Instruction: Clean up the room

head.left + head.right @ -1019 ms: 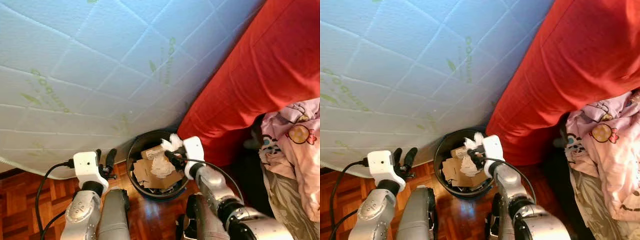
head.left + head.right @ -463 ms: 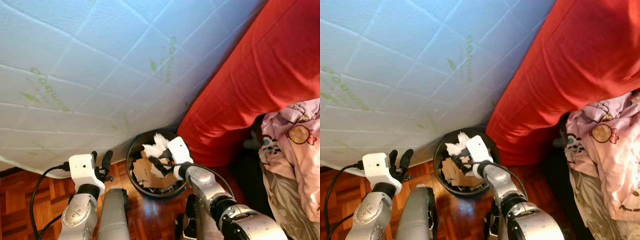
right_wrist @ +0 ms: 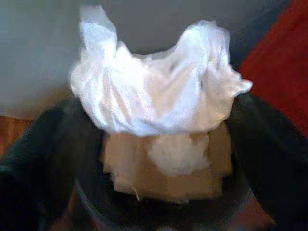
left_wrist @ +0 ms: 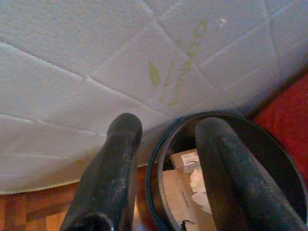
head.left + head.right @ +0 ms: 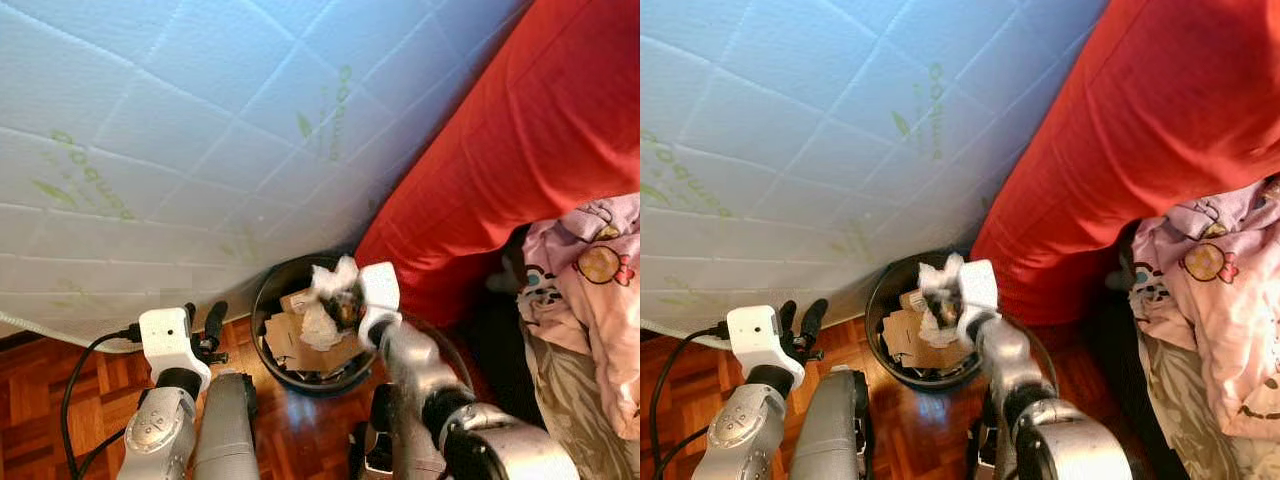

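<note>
Beside the mattress [image 5: 180, 130], right pincer [image 5: 340, 300] still above bin [image 5: 268, 300], tissue hanging across its open fingertips.

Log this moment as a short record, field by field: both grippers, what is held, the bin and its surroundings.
right gripper: over the bin, jaws wide open, white tissue hanging across the fingertips
left gripper: beside the bin, jaws open, nothing held
bin: black, round, holds cardboard scraps and paper
behind the bin: white mattress, red cover
floor: wood parquet

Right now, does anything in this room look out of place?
Yes: a bare quilted mattress leans on its side over the black bin, and pink printed bedding lies crumpled beside the red cover.
</note>
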### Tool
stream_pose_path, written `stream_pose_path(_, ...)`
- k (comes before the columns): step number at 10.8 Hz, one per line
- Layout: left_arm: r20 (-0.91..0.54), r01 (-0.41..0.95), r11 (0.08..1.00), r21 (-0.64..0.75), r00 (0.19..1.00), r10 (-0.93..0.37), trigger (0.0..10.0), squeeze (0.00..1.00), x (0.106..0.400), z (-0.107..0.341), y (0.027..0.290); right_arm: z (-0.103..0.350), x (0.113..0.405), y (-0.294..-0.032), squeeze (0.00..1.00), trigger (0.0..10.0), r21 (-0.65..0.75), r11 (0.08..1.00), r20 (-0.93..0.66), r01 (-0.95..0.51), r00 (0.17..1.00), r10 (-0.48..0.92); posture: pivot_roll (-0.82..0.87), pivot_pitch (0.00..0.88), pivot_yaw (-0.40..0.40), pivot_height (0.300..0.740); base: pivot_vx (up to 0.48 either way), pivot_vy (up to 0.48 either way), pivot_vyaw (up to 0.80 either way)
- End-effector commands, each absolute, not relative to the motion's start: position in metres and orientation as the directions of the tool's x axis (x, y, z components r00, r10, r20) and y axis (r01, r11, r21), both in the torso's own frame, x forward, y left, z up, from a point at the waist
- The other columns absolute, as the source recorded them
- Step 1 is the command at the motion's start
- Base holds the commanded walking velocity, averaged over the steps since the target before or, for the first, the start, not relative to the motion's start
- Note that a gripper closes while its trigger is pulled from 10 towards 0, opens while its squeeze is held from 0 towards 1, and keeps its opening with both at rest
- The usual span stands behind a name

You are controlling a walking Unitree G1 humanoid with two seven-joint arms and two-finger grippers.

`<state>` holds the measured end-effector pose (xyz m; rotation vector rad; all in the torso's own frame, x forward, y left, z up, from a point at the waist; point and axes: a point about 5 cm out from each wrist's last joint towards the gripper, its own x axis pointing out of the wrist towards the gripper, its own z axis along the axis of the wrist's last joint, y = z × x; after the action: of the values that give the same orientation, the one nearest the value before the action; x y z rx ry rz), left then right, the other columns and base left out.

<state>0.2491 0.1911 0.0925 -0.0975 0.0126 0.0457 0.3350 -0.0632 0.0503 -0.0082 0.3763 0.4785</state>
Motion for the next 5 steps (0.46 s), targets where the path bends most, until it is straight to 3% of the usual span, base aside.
stream_pose_path(1,-0.033,-0.058,0.993,-0.103,0.998,0.055,10.0,0.0,0.244,0.09,0.192,0.019,0.311,-0.059,0.0,10.0,0.062,0.865,-0.497,-0.498,0.736,0.459,0.24,0.367,-0.09,0.622,0.0,0.0,0.0)
stream_pose_path(2,-0.035,-0.056,0.993,-0.106,0.998,0.052,10.0,0.0,0.244,0.09,0.191,0.018,0.311,-0.064,0.0,10.0,0.086,0.89,-0.502,-0.447,0.753,0.426,0.24,0.369,-0.091,0.622,0.0,0.0,0.0)
stream_pose_path(4,-0.035,-0.056,0.993,-0.105,0.998,0.053,10.0,0.0,0.244,0.09,0.191,0.039,0.324,-0.059,0.0,10.0,0.21,0.882,-0.356,-0.421,0.807,0.47,0.25,0.363,-0.091,0.622,0.0,0.0,0.0)
stream_pose_path(5,-0.034,-0.056,0.993,-0.103,0.998,0.053,10.0,0.0,0.244,0.09,0.192,0.035,0.322,-0.059,0.0,10.0,0.18,0.887,-0.395,-0.424,0.795,0.46,0.25,0.358,-0.09,0.622,0.0,0.0,0.0)
